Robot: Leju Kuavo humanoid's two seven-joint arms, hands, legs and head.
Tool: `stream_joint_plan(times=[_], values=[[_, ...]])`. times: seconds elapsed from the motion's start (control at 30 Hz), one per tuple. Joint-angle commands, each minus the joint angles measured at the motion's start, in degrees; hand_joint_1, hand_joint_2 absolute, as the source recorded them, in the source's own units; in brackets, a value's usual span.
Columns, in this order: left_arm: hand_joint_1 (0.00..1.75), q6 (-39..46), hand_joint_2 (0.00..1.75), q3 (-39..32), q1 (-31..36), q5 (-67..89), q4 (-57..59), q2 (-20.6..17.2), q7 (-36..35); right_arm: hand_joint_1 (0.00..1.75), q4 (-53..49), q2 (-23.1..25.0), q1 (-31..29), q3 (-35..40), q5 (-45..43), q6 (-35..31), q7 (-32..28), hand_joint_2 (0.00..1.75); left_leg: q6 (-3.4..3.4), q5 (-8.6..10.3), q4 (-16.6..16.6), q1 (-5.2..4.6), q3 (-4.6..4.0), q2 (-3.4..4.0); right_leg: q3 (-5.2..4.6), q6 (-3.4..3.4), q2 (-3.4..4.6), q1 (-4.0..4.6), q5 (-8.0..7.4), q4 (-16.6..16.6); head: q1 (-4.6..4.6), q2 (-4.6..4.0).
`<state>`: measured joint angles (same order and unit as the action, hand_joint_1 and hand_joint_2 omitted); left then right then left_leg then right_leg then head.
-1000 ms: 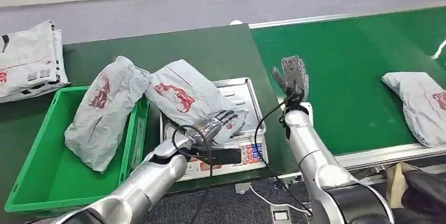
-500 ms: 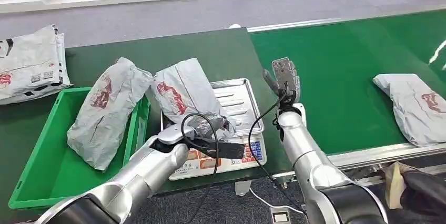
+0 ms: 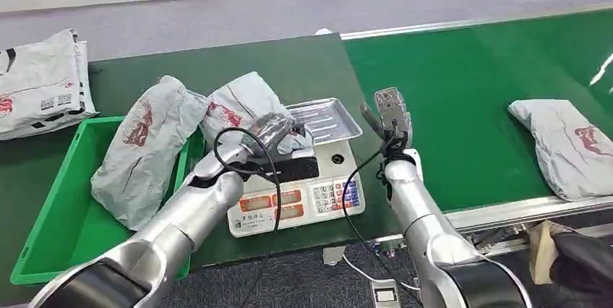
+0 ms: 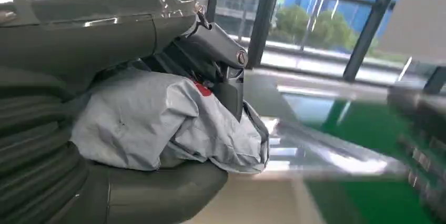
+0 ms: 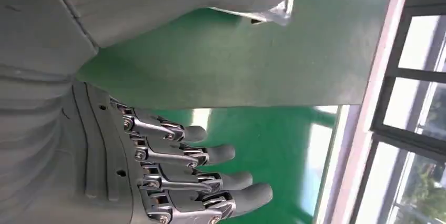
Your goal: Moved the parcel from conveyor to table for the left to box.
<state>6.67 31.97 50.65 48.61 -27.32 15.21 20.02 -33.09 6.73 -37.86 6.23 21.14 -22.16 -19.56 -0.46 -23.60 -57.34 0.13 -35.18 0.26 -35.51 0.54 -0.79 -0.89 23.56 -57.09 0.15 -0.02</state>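
Note:
A grey parcel (image 3: 235, 109) with red print hangs at the left edge of the scale's steel tray (image 3: 334, 117), leaning toward the green bin (image 3: 50, 236). My left hand (image 3: 271, 129) grips its right end; in the left wrist view the crumpled parcel (image 4: 158, 124) sits between the thumb and the dark fingers (image 4: 223, 63). My right hand (image 3: 392, 113) stands upright to the right of the scale, near the conveyor's edge. It holds nothing, and its fingers (image 5: 210, 174) are extended and slightly apart over the green belt.
A second grey parcel (image 3: 148, 149) lies across the bin's right rim. Another parcel (image 3: 567, 145) rests on the green conveyor (image 3: 470, 91) at the far right. Flat mailers (image 3: 40, 84) are stacked at the table's far left. The scale's keypad (image 3: 318, 192) faces me.
My left hand has closed on the parcel and drawn it up and to the left, shifting the scale tray and baring the base under it. The right hand has stayed nearly in place.

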Motion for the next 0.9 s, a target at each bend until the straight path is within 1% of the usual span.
stream_joint_plan(times=[0.03,0.17,0.2,0.23,0.3,0.37,0.43,0.5,0.53,0.57,0.6,0.67,0.7,0.73,0.77,0.83,0.87,0.9], values=[[1.75,-0.19,1.75,-4.48,1.93,-0.17,-2.46,-1.17,0.11,0.00,1.03,0.23,-1.60,-3.46,-0.05,0.43,0.02,1.75,0.00,-0.08,0.01,0.03,0.02,0.12,-0.01,-0.04,0.19,0.03,0.02,0.05,0.00,0.00],[1.75,-0.19,1.75,-4.48,1.93,-0.17,-2.46,-1.17,0.11,0.00,1.03,0.23,-1.60,-3.46,-0.05,0.43,0.02,1.75,0.02,-0.10,-0.01,0.00,-0.05,0.03,-0.08,-0.03,0.10,0.00,0.06,0.00,0.00,0.00],[1.75,-0.19,1.75,-4.48,1.93,-0.17,-2.46,-1.17,0.11,0.00,1.03,0.23,-1.60,-3.46,-0.05,0.43,0.02,1.75,0.00,-0.15,0.05,0.07,0.06,0.05,0.03,-0.08,0.18,0.07,0.09,0.11,0.00,0.00],[1.75,-0.19,1.75,-4.48,1.93,-0.17,-2.46,-1.17,0.11,0.00,1.03,0.23,-1.60,-3.46,-0.05,0.43,0.02,1.75,0.01,-0.11,-0.01,0.00,-0.09,0.03,-0.12,-0.03,0.11,0.00,0.07,0.01,0.00,0.00],[1.75,2.63,1.75,-5.70,1.13,-1.22,-5.28,-1.20,1.04,0.00,1.02,0.27,-1.49,-3.77,0.05,0.47,-0.30,1.75,0.00,-0.17,-0.01,0.06,-0.05,0.05,-0.06,-0.06,0.16,0.06,0.10,0.06,0.00,0.00],[1.75,3.53,1.75,-6.81,0.37,-2.51,-9.53,-1.47,1.09,0.00,1.05,0.25,-1.31,-4.09,-0.21,0.86,-0.69,1.75,0.00,-0.14,-0.02,0.01,-0.12,0.03,-0.15,-0.03,0.10,0.01,0.12,0.01,0.00,0.00],[1.75,1.27,1.75,-7.21,-0.86,-4.46,-14.99,-2.29,0.87,0.00,1.16,0.21,-1.14,-4.52,-0.76,1.81,-1.03,1.75,0.00,-0.14,-0.03,0.03,-0.17,0.02,-0.18,-0.02,0.09,0.03,0.11,0.02,0.00,0.00],[1.75,-2.74,1.75,-6.14,-0.93,-5.15,-16.88,-3.11,0.53,0.00,0.99,0.22,-1.03,-4.78,-0.91,1.87,-1.04,1.75,0.00,-0.16,-0.02,0.03,-0.17,0.04,-0.19,-0.03,0.11,0.03,0.12,0.02,0.00,0.00],[1.75,-4.22,1.75,-5.32,-0.82,-4.91,-16.70,-3.35,0.23,0.00,0.82,0.18,-0.96,-4.85,-0.75,1.59,-1.05,1.75,0.00,-0.18,-0.01,0.01,-0.12,0.05,-0.16,-0.04,0.14,0.02,0.15,0.02,0.00,0.00],[1.75,-7.71,1.75,-2.69,-0.38,-3.28,-14.54,-3.73,-0.50,0.00,0.33,0.06,-0.75,-5.05,-0.70,1.76,-0.90,1.75,0.00,-0.16,-0.02,0.03,-0.16,0.04,-0.19,-0.02,0.11,0.03,0.13,0.02,0.00,0.00],[1.75,-9.25,1.75,-0.02,0.43,-1.11,-10.56,-3.57,-1.79,0.00,-0.45,-0.10,-0.28,-5.18,-0.30,1.46,-0.55,1.75,0.00,-0.18,0.00,0.04,-0.09,0.05,-0.12,-0.04,0.14,0.04,0.14,0.05,0.00,0.00],[1.75,-11.76,1.75,3.47,0.83,1.15,-3.17,-2.56,-1.85,0.00,-1.08,-0.64,0.26,-5.28,-0.11,2.06,-0.28,1.75,0.05,-0.19,0.03,0.03,-0.06,-0.01,-0.06,-0.03,0.06,0.03,0.17,0.08,0.00,0.00],[1.75,-9.99,1.75,3.64,0.18,1.32,-0.91,-2.27,-0.64,0.00,-1.05,-0.79,0.28,-5.30,-0.14,2.58,-0.35,1.75,0.04,-0.22,0.11,0.09,0.08,0.00,0.11,-0.07,0.13,0.09,0.17,0.21,0.00,0.00],[1.75,-6.68,1.75,3.36,-0.68,1.29,1.34,-1.95,-0.81,0.00,-1.25,-0.92,0.69,-5.46,-0.24,2.37,-0.48,1.75,0.05,-0.17,0.07,0.00,-0.02,-0.08,-0.01,-0.03,-0.01,0.00,0.19,0.10,0.00,0.00],[1.75,-2.27,1.75,3.52,-0.95,2.62,2.18,-2.14,-2.33,0.00,-1.66,-0.96,1.16,-5.57,-0.36,2.40,-0.49,1.75,0.05,-0.18,0.16,0.00,0.09,-0.07,0.09,-0.03,0.02,0.00,0.18,0.19,0.00,0.00],[1.75,2.61,1.75,2.82,-1.07,3.52,2.35,-2.35,-3.94,0.00,-2.24,-0.97,1.79,-5.59,-0.44,2.57,-0.55,1.75,0.05,-0.19,0.13,0.00,0.06,-0.03,0.05,-0.01,0.04,0.00,0.19,0.18,0.00,0.00],[1.75,8.13,1.75,2.06,-1.07,4.21,1.44,-2.83,-5.61,0.00,-2.52,-0.82,2.06,-5.66,-0.36,2.31,-0.60,1.75,0.05,-0.21,0.14,0.00,0.09,0.00,0.06,-0.02,0.09,0.00,0.20,0.18,0.00,0.00],[1.75,13.08,1.75,3.11,-0.13,7.50,1.00,-3.64,-8.64,0.00,-3.07,-0.65,2.33,-5.75,-0.42,2.34,-0.70,1.75,0.04,-0.23,0.13,0.05,0.09,0.00,0.08,-0.04,0.10,0.05,0.20,0.21,0.00,0.00]])
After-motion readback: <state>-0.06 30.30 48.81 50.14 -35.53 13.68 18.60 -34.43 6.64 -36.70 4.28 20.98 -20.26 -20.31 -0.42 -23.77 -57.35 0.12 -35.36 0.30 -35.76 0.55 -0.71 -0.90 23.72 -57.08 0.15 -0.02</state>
